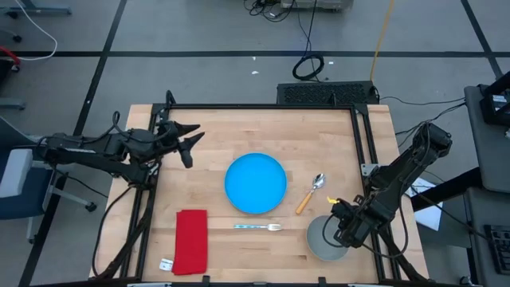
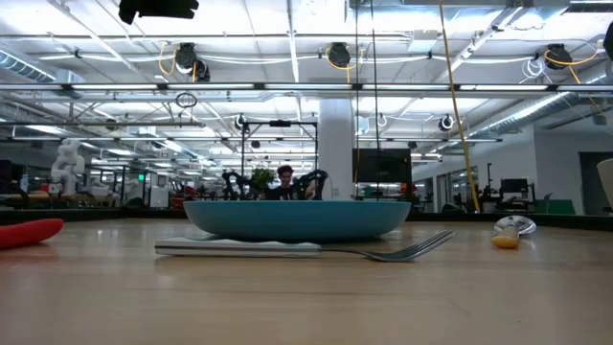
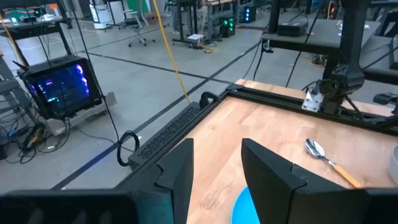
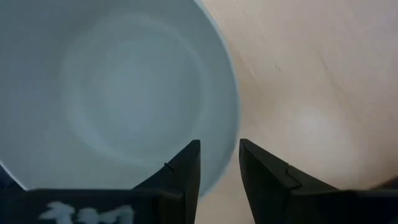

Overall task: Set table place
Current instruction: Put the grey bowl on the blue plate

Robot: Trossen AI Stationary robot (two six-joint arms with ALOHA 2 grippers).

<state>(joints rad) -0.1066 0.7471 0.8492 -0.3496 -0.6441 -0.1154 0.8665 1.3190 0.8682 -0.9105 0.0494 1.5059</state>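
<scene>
A: Take the blue plate (image 1: 255, 184) as your landmark; it sits mid-table (image 1: 239, 127). Where's the rest of the setting?

B: The fork (image 1: 259, 227) lies just on the plate's near side, tines toward the bowl. The orange-handled spoon (image 1: 310, 194) lies just to its right. The grey bowl (image 1: 320, 237) sits off its near-right, close to the table's corner.

A: And your grippers?

B: Your right gripper (image 4: 219, 163) is at the bowl, one finger (image 4: 186, 171) inside the rim, the other outside, a gap between them, not pinching. Your left gripper (image 1: 188, 142) hovers well to the plate's far left, fingers spread, holding nothing.

A: Anything else?

B: A red cloth (image 1: 191, 240) lies to the plate's near-left.
</scene>
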